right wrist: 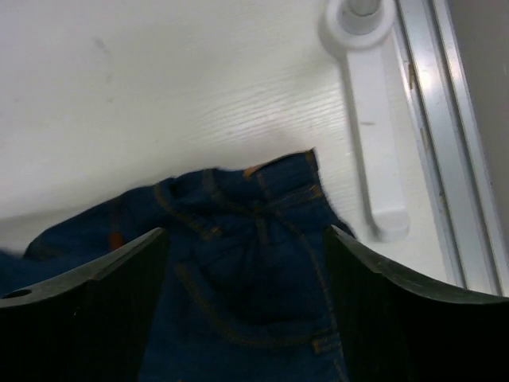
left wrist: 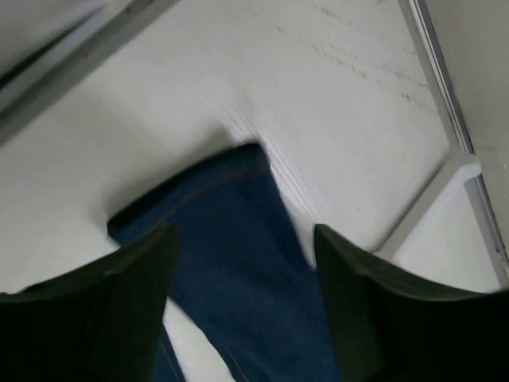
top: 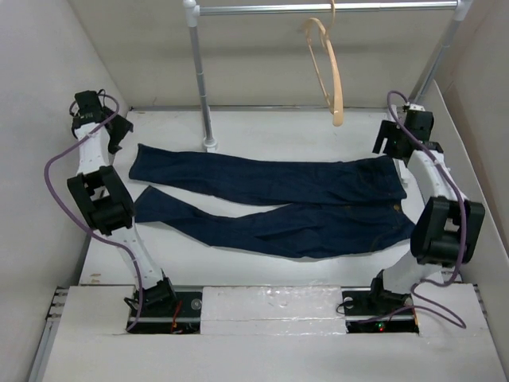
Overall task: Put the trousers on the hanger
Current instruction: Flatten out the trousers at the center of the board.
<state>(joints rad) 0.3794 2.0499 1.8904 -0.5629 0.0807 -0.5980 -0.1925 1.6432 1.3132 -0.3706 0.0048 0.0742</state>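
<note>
Heads up on what's hard to read here. The left wrist view is smeared with blur, so seams and hems are mushy. The hanger [top: 326, 72] hangs on the silver rail [top: 382, 8] at the back and shows nearly edge-on from the overhead camera, so I can't pick out its lower bar, and the hook runs into the top edge of the frame. In both wrist views the dark fingers are cut off at the bottom. From overhead, both sets of jaws are just black lumps at the ends of the left arm [top: 99, 175] and right arm [top: 437, 207], so you can't judge the gap from there.

The trousers [top: 270, 203] lie flat across the white bench [top: 238, 127], waist at the right, both legs running left and splitting apart toward the hems. The hanger is up off the bench, well apart from the cloth.

The left jaws sit at the far-left end, over the hem of the farther leg. In the wrist view the fingers [left wrist: 119, 302] stand spread, with the leg end [left wrist: 238, 263] lying on the bench in the gap. They're released, gripping nothing.

The right jaws are over the waist end, beside a white rail foot [right wrist: 370, 119]. Those fingers [right wrist: 95, 310] are spread wide too, the waistband [right wrist: 246, 278] flat between them, nothing pinched.
</note>
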